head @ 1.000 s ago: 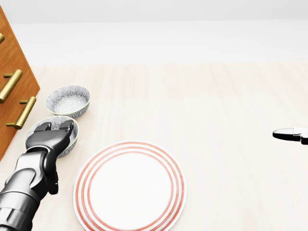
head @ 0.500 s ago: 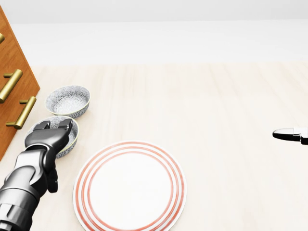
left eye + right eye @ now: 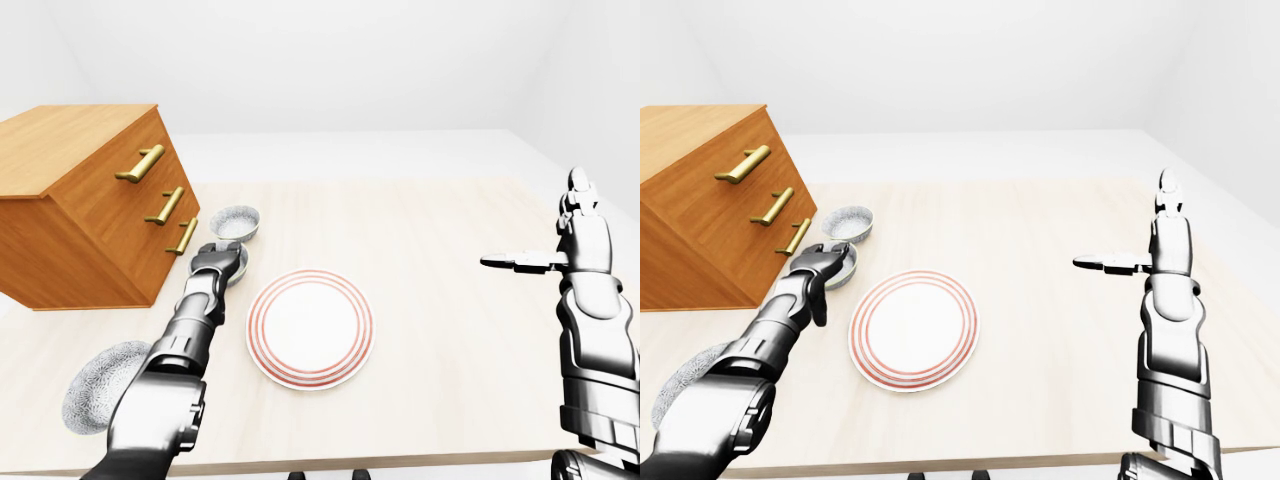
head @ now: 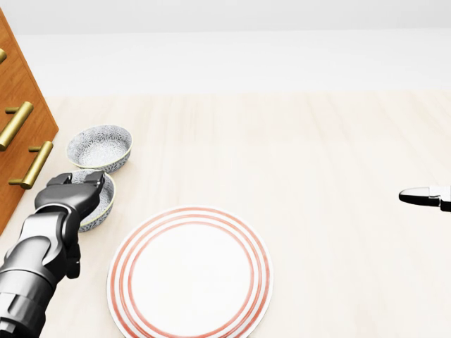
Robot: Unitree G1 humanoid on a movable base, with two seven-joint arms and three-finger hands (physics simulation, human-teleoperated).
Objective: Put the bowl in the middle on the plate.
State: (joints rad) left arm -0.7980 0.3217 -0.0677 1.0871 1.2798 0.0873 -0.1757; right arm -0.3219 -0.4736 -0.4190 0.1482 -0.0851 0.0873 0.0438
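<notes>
Three patterned grey bowls stand along the left of the table. The middle bowl (image 4: pixel 103 205) sits just left of the red-ringed white plate (image 4: pixel 189 271); my left hand (image 4: pixel 76 186) lies over its left half, fingers spread on the rim and not closed round it. Another bowl (image 4: pixel 99 146) stands just above it in the head view, and the third bowl (image 3: pixel 103 400) is at the lower left of the left-eye view. My right hand (image 3: pixel 1102 264) hovers far to the right, fingers stretched flat and holding nothing.
A wooden drawer chest (image 3: pixel 85 215) with brass handles (image 4: pixel 28 165) stands close to the left of the two upper bowls. The pale wooden table (image 4: pixel 317 155) ends at an edge near the bottom of the eye views.
My left hand has slid a little left and up over the middle bowl, which stays where it was. The right hand has not moved.
</notes>
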